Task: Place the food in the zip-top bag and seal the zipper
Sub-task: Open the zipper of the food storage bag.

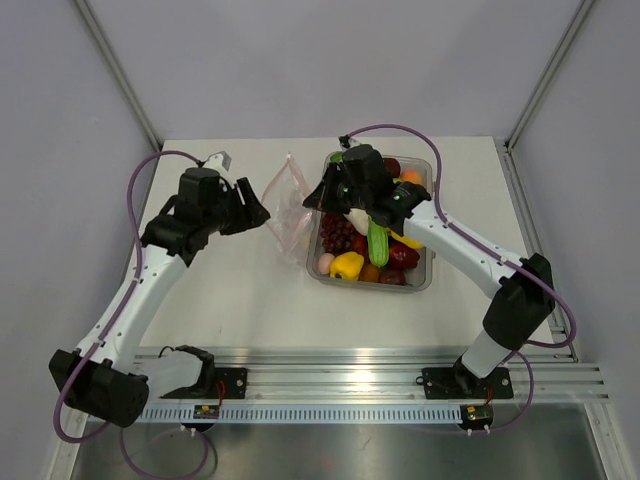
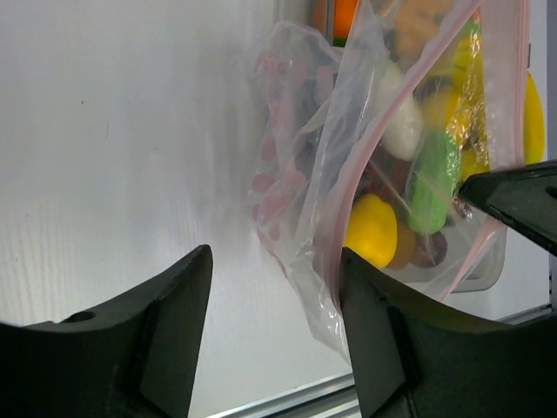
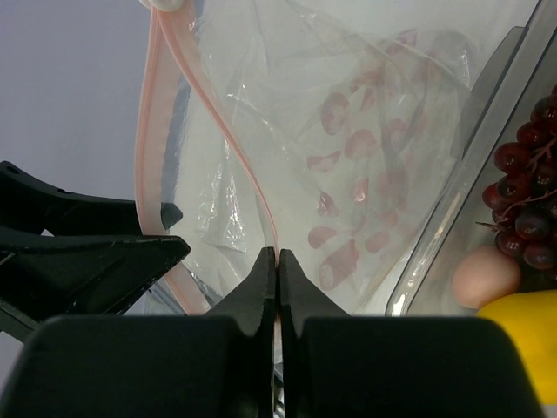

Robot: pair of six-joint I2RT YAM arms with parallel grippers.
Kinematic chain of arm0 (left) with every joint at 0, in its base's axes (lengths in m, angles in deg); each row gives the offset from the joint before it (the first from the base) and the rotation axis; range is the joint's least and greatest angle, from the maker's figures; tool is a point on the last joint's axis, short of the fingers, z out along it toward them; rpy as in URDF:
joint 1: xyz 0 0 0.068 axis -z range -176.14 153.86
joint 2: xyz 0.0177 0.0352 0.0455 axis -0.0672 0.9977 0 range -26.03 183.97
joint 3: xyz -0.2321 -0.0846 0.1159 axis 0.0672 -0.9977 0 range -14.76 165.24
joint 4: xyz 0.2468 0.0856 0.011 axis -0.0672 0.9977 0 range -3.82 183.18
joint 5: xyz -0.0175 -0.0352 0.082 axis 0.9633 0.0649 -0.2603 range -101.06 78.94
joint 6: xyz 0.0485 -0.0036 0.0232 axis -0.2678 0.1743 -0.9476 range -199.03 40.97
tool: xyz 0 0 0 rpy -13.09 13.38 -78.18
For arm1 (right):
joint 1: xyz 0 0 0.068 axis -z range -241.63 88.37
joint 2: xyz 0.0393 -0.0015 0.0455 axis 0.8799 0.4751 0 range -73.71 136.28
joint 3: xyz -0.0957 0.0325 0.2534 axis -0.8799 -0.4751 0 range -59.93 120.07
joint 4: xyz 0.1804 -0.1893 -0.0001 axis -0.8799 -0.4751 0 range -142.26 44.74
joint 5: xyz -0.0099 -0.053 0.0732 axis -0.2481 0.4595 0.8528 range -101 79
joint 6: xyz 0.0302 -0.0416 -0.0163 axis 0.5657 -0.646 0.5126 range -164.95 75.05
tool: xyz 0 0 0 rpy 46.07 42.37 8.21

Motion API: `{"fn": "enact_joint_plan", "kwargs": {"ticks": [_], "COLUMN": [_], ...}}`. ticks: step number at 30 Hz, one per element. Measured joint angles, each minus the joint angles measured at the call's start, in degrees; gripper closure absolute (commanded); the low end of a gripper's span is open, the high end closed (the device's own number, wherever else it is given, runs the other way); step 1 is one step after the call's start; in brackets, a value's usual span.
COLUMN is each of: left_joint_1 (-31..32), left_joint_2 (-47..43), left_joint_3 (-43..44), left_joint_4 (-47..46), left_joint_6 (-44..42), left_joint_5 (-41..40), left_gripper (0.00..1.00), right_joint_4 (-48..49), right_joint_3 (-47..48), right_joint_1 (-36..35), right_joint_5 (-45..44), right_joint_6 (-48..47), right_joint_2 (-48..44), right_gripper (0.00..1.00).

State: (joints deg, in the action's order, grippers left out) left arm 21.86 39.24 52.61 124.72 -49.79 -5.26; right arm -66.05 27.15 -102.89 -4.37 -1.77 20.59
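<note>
Top view: a small clear crinkly zip-top bag [image 1: 290, 218] hangs from the right gripper above the white table [image 1: 230, 290]. It hangs between the left gripper [image 1: 258, 212] and a grey translucent rectangular tray [image 1: 432, 272], just beside the tray's left wall. Glossy plastic toy fruits and vegetables [image 1: 347, 265] lie piled in the tray. The right gripper [image 1: 318, 198] is at the bag's tray-side edge.

Left wrist view: the left gripper [image 2: 277, 257] has its jaws wide apart and grips nothing. The thin pinkish-red zipper strip [image 2: 324, 252] runs down just beside its right finger [image 2: 409, 348]; whether they touch cannot be told. The tray's food shows through the plastic.

Right wrist view: the right gripper [image 3: 277, 261] is pinched closed on one lip of the zipper strip [image 3: 150, 131]. The bag mouth gapes between the two lips. Dark purple grapes [image 3: 531, 192] sit in the tray at right.
</note>
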Motion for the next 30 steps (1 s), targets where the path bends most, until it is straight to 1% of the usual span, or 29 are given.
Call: {"fn": "enact_joint_plan", "kwargs": {"ticks": [5,6,8,9,10,11,12,13,17,25,30], "left_joint_1": [0.0,0.0,0.0,0.0,0.0,0.0,0.0,0.0,0.0,0.0,0.0], "left_joint_2": [1.3,1.6,2.2,2.6,3.0,3.5,4.0,4.5,5.5,4.1,3.5], "left_joint_3": [-0.5,-0.5,-0.5,-0.5,-0.5,-0.5,-0.5,-0.4,1.5,10.5,11.8], "left_joint_4": [-3.4,-4.0,-5.4,-6.0,-6.4,-6.7,-6.9,-6.8,-3.7,0.6,2.0], "left_joint_6": [2.3,2.6,3.5,3.8,3.9,3.9,4.0,3.9,2.2,-1.9,-3.3], "left_joint_5": [0.5,0.8,1.2,1.4,1.6,1.7,1.7,1.7,-0.4,-6.9,-8.9], "left_gripper": [0.41,0.52,0.62,0.73,0.77,0.85,0.97,1.0,1.0,1.0,1.0], "right_joint_4": [0.0,0.0,0.0,0.0,0.0,0.0,0.0,0.0,0.0,0.0,0.1], "right_joint_3": [-0.2,-0.2,-0.2,-0.2,-0.2,-0.2,-0.2,-0.2,-0.2,-0.2,-0.8], "right_joint_1": [0.0,0.0,0.0,0.0,0.0,0.0,0.0,0.0,0.0,0.0,0.1], "right_joint_5": [0.0,0.1,0.1,0.1,0.3,0.4,0.4,0.5,0.5,0.5,0.3], "right_joint_6": [0.2,0.2,0.2,0.3,0.4,0.4,0.4,0.4,0.4,-0.3,-1.2], "right_joint_2": [0.0,0.0,0.0,0.0,0.0,0.0,0.0,0.0,0.0,0.1,1.2], "right_gripper": [1.0,1.0,1.0,1.0,1.0,1.0,1.0,1.0,1.0,1.0,1.0]}}
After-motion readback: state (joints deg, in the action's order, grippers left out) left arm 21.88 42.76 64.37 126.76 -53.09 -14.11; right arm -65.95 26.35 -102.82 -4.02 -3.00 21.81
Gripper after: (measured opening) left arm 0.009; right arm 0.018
